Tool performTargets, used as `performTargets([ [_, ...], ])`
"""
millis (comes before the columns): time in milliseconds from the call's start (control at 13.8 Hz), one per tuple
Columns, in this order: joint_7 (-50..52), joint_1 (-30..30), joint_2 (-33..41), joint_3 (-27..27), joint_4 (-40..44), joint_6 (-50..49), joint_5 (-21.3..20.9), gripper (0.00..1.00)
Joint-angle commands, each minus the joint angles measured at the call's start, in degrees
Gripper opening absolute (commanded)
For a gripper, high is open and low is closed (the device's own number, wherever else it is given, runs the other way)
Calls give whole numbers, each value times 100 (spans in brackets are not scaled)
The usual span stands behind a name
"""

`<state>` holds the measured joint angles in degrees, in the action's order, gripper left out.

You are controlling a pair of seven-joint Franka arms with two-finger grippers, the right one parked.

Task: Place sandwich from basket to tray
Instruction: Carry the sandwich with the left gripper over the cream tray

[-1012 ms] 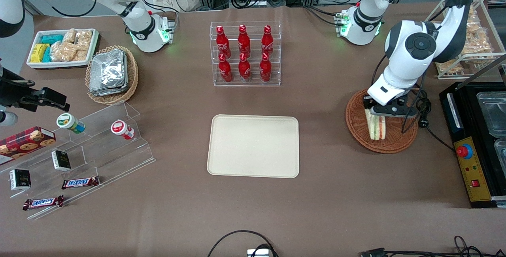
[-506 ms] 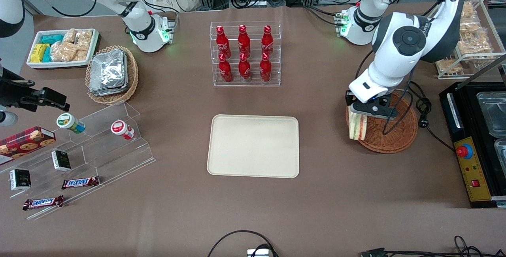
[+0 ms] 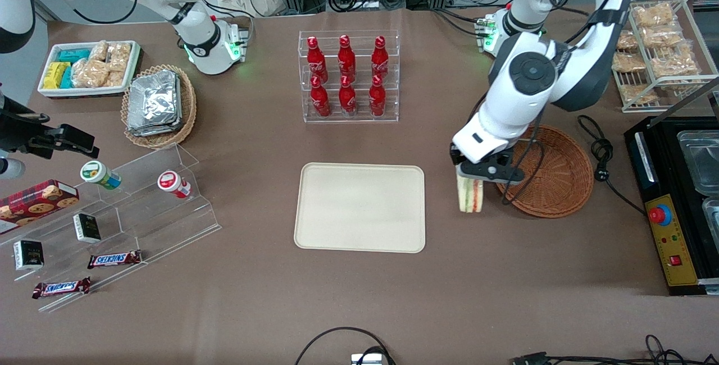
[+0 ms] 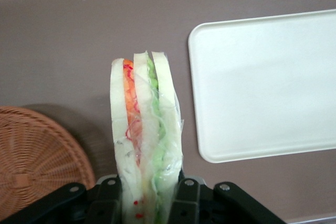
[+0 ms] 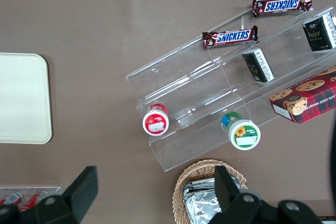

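While my gripper (image 3: 471, 184) hung above bare table between the round reddish-brown wicker basket (image 3: 553, 171) and the cream rectangular plastic tray (image 3: 359, 208), its fingers were clamped on one end of the clear-wrapped triangular sandwich (image 3: 469, 196). I judged the slick wrap might let the dangling wedge slip before reaching the tray.

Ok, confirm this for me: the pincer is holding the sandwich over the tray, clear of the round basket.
Not quite. The pincer does hold the sandwich clear of the round basket, but over bare tabletop between the basket and the tray, not over the tray. The front view shows it.
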<state>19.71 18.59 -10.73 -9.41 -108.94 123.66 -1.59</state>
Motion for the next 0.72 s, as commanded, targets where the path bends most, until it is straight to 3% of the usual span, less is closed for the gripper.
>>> performTargets([
  [0, 314, 284, -595, 62, 742, -246, 1, 31],
  [434, 596, 680, -1685, 71, 1700, -211, -87, 31],
  [651, 806, 742, -2133, 71, 2007, -193, -385, 33],
])
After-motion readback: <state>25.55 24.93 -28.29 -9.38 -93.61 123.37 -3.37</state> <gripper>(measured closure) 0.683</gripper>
